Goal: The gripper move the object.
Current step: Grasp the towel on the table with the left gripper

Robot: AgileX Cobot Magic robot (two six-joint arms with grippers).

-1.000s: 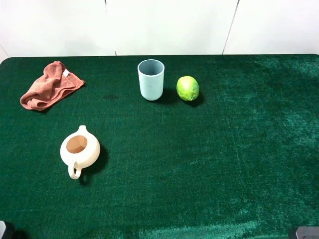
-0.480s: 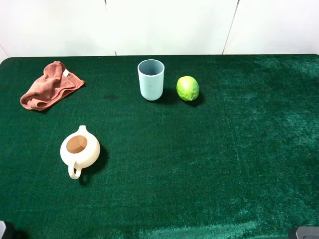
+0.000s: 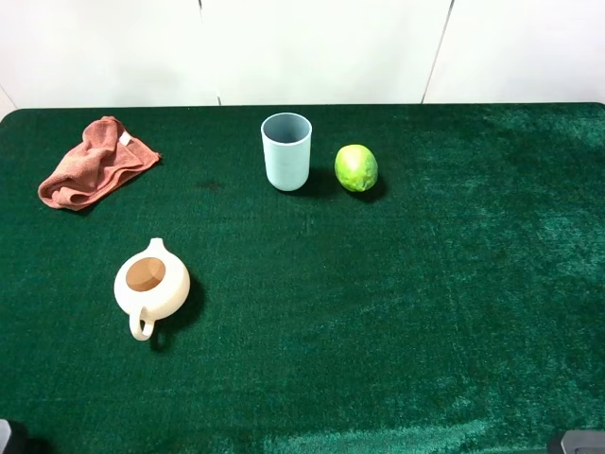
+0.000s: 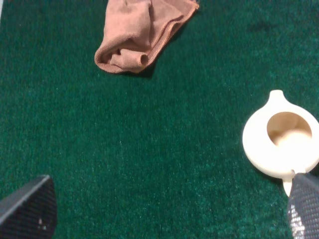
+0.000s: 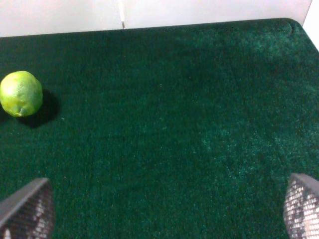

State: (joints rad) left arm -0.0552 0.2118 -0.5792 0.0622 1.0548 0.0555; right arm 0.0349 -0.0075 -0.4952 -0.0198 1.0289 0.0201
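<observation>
A cream teapot (image 3: 151, 284) without a lid sits at the front left of the green table (image 3: 378, 312); it also shows in the left wrist view (image 4: 281, 142). A light blue cup (image 3: 286, 151) stands upright at the back middle, with a green lime (image 3: 356, 167) just to its right. The lime also shows in the right wrist view (image 5: 20, 93). My left gripper (image 4: 164, 209) is open and empty, short of the teapot. My right gripper (image 5: 163, 209) is open and empty, far from the lime. Both arms sit at the table's near edge.
A crumpled reddish-brown cloth (image 3: 95, 161) lies at the back left and shows in the left wrist view (image 4: 142, 32). A white wall (image 3: 312, 47) runs behind the table's far edge. The table's right half holds only the lime.
</observation>
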